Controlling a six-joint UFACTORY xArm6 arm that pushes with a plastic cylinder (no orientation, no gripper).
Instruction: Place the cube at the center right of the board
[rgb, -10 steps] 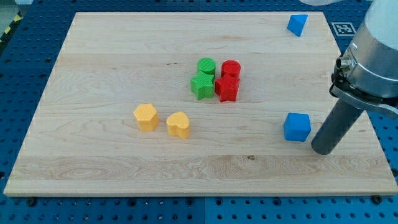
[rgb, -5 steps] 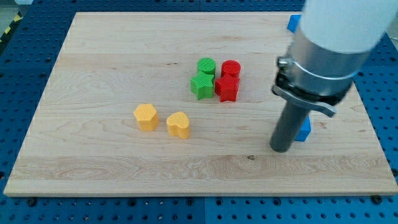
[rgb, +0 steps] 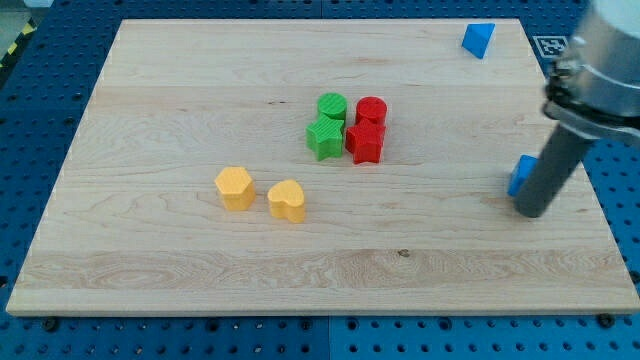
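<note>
The blue cube (rgb: 521, 174) sits near the view's right edge of the wooden board (rgb: 180, 100), about mid-height, mostly hidden behind my rod. My tip (rgb: 529, 211) rests on the board just below and right of the cube, touching or nearly touching it. The rod rises to the view's upper right.
A blue triangular block (rgb: 478, 39) lies at the top right corner. A green cylinder (rgb: 332, 106), green star (rgb: 325, 137), red cylinder (rgb: 371, 110) and red star (rgb: 365, 143) cluster at the centre. A yellow hexagon (rgb: 235, 188) and yellow heart (rgb: 287, 201) lie lower left.
My tip swung left around the cube, then back right. The blue cube has moved right and slightly up, from about mid-right to close to the board's right edge.
</note>
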